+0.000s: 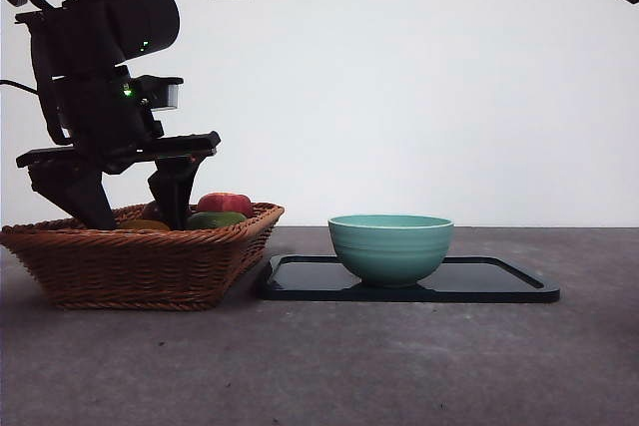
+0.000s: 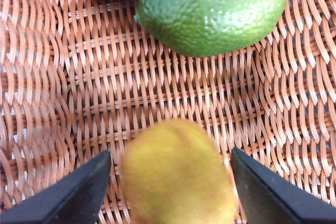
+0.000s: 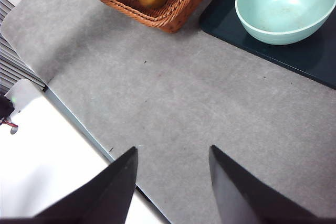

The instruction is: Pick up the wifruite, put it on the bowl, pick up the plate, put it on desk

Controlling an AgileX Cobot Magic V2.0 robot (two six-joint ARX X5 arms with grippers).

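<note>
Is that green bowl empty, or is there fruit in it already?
Empty. The right wrist view looks down into the bowl and shows only its bare inside. The wifruite lies in the basket, between the left gripper's open jaws.

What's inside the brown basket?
The basket holds a green fruit, a red fruit, a dark purple fruit and the wifruite between the open left gripper. The rim hides anything lower.

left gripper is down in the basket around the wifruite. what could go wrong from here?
1. The left gripper has open jaws either side of the wifruite with gaps; an off-centre close could roll it away.
2. The green fruit lies close by in the basket; lifting could nudge it.
</note>
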